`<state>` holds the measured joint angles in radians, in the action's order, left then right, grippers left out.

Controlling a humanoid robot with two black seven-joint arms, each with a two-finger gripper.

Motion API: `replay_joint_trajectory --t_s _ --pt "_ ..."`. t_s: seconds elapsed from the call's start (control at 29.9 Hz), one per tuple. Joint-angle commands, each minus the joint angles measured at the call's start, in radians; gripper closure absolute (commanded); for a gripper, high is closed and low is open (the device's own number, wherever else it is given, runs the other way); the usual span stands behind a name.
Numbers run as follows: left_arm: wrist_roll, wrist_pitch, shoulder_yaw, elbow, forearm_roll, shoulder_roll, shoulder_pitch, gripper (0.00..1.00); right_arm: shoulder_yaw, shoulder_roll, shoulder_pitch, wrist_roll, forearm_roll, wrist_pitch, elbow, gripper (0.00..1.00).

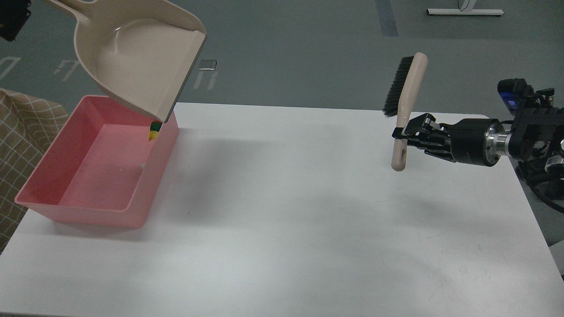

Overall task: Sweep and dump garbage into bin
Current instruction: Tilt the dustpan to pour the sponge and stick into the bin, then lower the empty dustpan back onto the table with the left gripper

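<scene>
Head view: dustpan (132, 57) tips at 10 o'clock; light, soft sponge (153, 130) drops into bin (53, 200). Right end effector (403, 134) clamps brush (407, 105) handle; left's state unseen.

No readable text, label, brand, number or sign is to be found: none is shown on the dustpan (136, 57), the pink tub (39, 193), the brush (407, 101) or the surface (308, 220).
</scene>
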<state>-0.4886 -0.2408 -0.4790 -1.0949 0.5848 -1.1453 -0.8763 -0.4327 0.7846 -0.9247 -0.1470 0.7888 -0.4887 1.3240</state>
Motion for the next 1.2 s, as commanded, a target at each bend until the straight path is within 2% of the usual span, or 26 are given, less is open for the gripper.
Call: replay_joint_trajectory --t_s 0.0,0.13,0.57,1.17 --pt "0.000 0.046 0.010 -0.043 -0.002 0.047 0.014 1.00 -0.001 -0.002 0.000 -0.002 0.003 0.000 0.000 1.00" --pt "0.000 0.110 0.011 -0.080 -0.002 0.122 0.054 1.00 -0.001 -0.013 -0.002 -0.005 0.001 0.000 0.001 1.00" --pt "0.000 0.198 0.046 -0.083 0.015 0.346 0.126 1.00 0.000 -0.013 0.001 -0.006 0.003 0.000 0.000 1.00" --pt "0.000 0.342 0.194 -0.069 0.016 0.539 0.128 1.00 0.005 -0.015 0.004 -0.006 0.006 0.000 -0.003 1.00"
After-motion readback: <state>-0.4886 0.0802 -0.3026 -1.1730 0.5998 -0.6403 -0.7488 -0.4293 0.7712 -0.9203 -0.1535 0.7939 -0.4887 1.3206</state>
